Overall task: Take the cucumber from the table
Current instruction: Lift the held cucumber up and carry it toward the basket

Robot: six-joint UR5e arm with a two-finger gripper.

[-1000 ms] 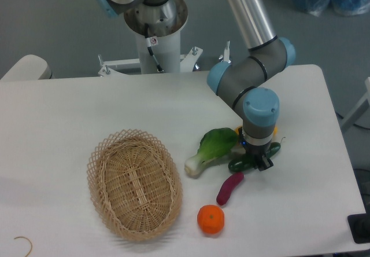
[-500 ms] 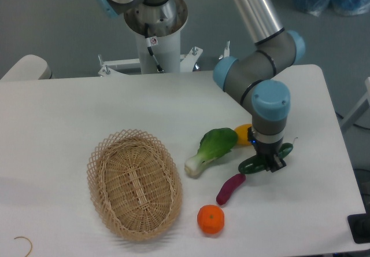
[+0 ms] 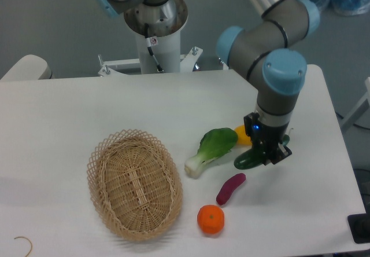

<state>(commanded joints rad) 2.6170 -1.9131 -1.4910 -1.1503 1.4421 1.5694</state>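
Cucumber point(image 3: 247, 159) clamped in gripper point(image 3: 268, 154), above table point(image 3: 87, 106)

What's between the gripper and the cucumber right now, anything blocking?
Nothing visible. The gripper is already shut on the cucumber and holds it. The bok choy lies to its left, and the sweet potato lies below it on the table.

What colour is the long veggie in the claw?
Dark, shiny green. The cucumber shows in the only camera view, held by the claw.
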